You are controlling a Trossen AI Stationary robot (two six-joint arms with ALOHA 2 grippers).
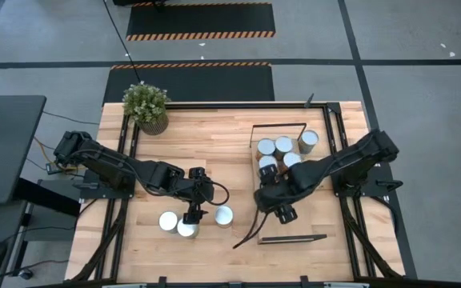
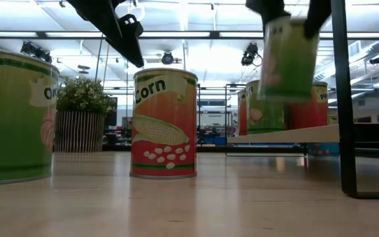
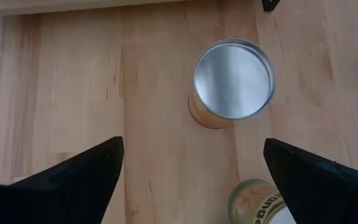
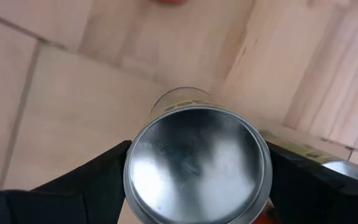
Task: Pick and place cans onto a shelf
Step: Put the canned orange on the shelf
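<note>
Light-wood plank counter [image 1: 230, 152], seen from above, with the long light-wood shelf [image 1: 272, 188] on its thin black metal frame taken as landmark.

Five small cylindrical tins with shiny silver tops [image 1: 283, 146] clustered on the shelf's far half, touching or nearly touching one another.

Right gripper [image 1: 282, 210] over the shelf's middle, nearer the counter's front than that cluster; jaws set wide apart and clamped on the sides of a green-labelled tin with a silver lid [image 4: 196, 165]. In the low view this green tin [image 2: 288, 58] held clear above the shelf board [image 2: 288, 134], upright, with further orange and green tins standing on the board behind it.

Three more silver-topped tins [image 1: 187, 228] standing on the bare counter well apart from the shelf, toward the left arm's side: two touching, one [image 1: 224, 215] a little closer to the shelf. In the low view, an orange tin labelled "Corn" [image 2: 164, 124] upright on the counter, a green tin [image 2: 13, 117] beside it.

Left gripper [image 1: 192, 214] hovering above these loose tins, away from the shelf; jaws spread fully and holding nothing, with an orange-sided tin [image 3: 232, 81] visible below and beyond them.

Potted green plant in a ribbed pot [image 1: 146, 106] at the counter's far corner, well apart from the shelf.
</note>
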